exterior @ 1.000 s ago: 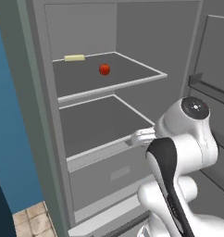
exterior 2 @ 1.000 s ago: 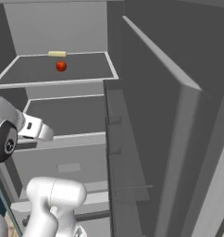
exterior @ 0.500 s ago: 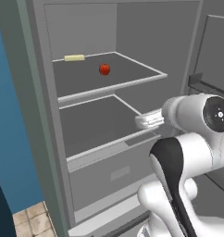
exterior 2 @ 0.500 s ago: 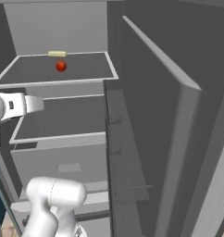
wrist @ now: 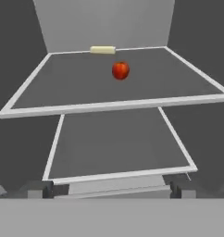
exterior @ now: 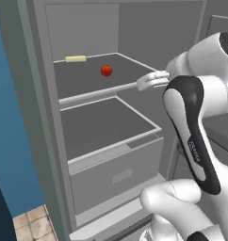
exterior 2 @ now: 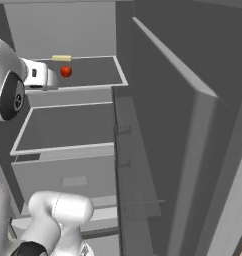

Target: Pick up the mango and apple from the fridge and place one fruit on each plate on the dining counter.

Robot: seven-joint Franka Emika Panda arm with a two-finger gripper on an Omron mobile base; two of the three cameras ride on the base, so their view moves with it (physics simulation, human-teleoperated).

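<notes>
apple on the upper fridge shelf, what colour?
Glossy red, with an orange tinge at the edges. The apple shows best in the hand view, on the upper shelf.

Kitchen: open fridge, food shelves.

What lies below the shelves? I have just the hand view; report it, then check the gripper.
Observer: Under the lower shelf the fridge has a closed grey drawer, seen from the left base.
Operator: Say where the gripper sits.
Observer: The gripper hangs open at the front edge of the upper shelf, short of the apple.
Operator: Describe the door.
Observer: The right base view shows the door swung wide open, with rail shelves on its inside.
</notes>
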